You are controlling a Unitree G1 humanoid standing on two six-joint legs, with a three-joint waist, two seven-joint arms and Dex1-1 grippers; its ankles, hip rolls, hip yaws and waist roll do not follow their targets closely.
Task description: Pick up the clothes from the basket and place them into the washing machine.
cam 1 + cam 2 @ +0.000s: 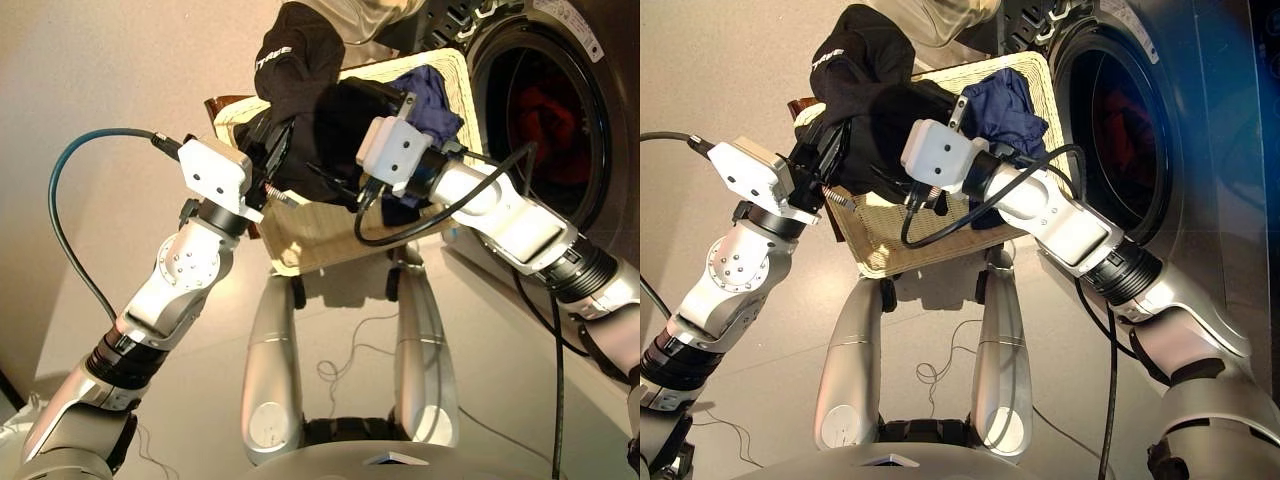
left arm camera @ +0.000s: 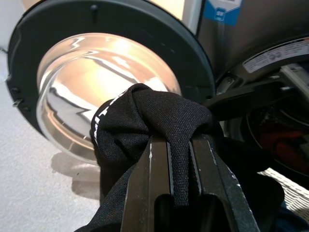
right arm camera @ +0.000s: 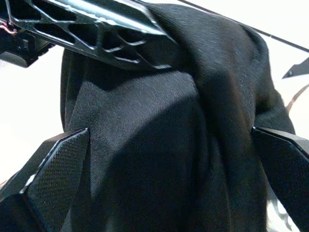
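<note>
The left gripper [image 2: 181, 159] is clamped on a fold of the black garment [image 1: 865, 75], its 2 fingers [image 2: 145, 193] pressed together with a strip of the cloth squeezed between them, and it holds the garment lifted above the basket [image 1: 300, 245], over the basket's far left corner. The bunched top of the garment, with white lettering on it, rises above the gripper, while the rest hangs down toward the wicker. The right gripper [image 3: 169, 159] is spread wide, its 2 fingers [image 3: 53, 164] standing either side of the hanging black cloth, facing it closely without closing on it; whether the tips touch the fabric cannot be told. The navy blue garment [image 1: 1005, 105] lies crumpled inside the basket at its far right corner, the corner nearest the washing machine [image 1: 580, 60], partly hidden behind the right arm. The washing machine stands just beside the basket's right edge with its round mouth uncovered, and the coral red-orange garment [image 1: 545, 115] lies inside the dark drum. The black-rimmed glass door [image 2: 96, 82] is swung out, seen beyond the lifted garment from the left wrist. A blue cable [image 1: 65, 200] loops out from the left arm
</note>
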